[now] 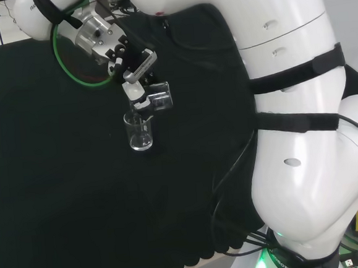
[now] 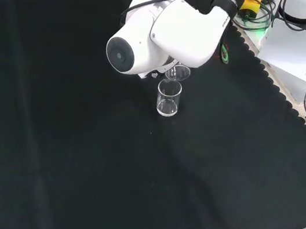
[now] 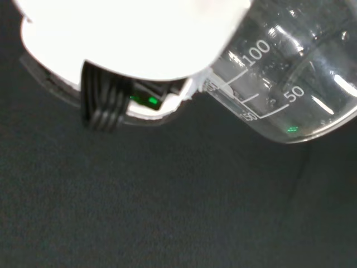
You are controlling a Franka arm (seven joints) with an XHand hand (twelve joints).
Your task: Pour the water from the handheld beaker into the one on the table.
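A clear glass beaker (image 1: 139, 132) stands upright on the black cloth, also seen in the front view as the standing beaker (image 2: 168, 98). My hand (image 1: 138, 72) hangs just above it, its fingers curled round a second clear beaker (image 1: 159, 96) that is tipped well over on its side. In the front view the held beaker (image 2: 179, 72) peeks out from under the arm's white link, its lip just over the standing beaker's rim. Up close, the held beaker (image 3: 284, 78) shows printed scale marks. I cannot make out water in either vessel.
The arm's big white link with its grey cap (image 2: 155, 32) covers the hand in the front view. A green cable (image 1: 68, 68) loops beside the wrist. The cloth's scalloped edge (image 2: 276, 82) runs along the right, with cables and a white box beyond it.
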